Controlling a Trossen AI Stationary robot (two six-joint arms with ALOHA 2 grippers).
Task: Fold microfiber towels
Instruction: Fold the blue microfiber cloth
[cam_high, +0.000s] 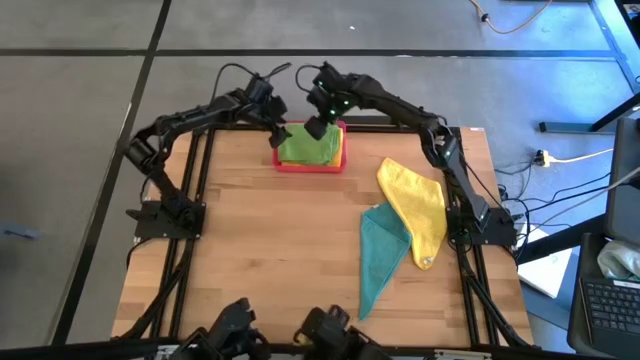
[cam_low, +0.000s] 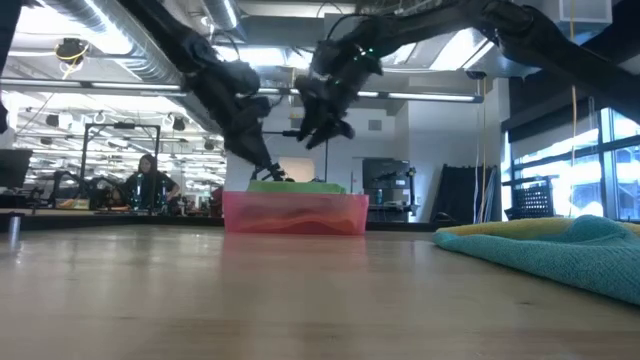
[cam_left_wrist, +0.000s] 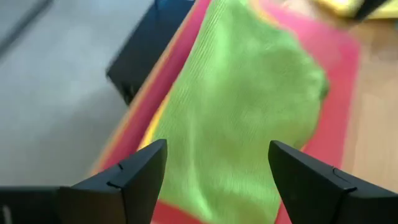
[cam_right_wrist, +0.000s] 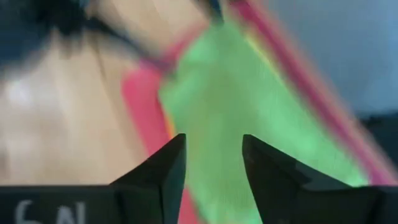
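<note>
Here, on the wooden table (cam_high: 260, 250), a teal cloth (cam_high: 378, 255) and a yellow one (cam_high: 418, 208) lie spread; a bright green microfiber towel (cam_high: 308, 147) fills the pink tray (cam_high: 310, 166), both grippers above it, left gripper (cam_left_wrist: 217, 174) spread wide, right gripper (cam_right_wrist: 213, 165) parted, empty.

Green towel (cam_high: 308, 146) in tray; yellow (cam_high: 418, 205), teal (cam_high: 380, 255) on table.

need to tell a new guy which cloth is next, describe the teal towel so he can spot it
Start at the wooden table and go to the side by the right arm, away from the pink tray at the far edge. Two loose cloths lie there, overlapping. The teal towel is the blue-green one, tapering toward the near edge, with the yellow towel draped over its far end.
</note>
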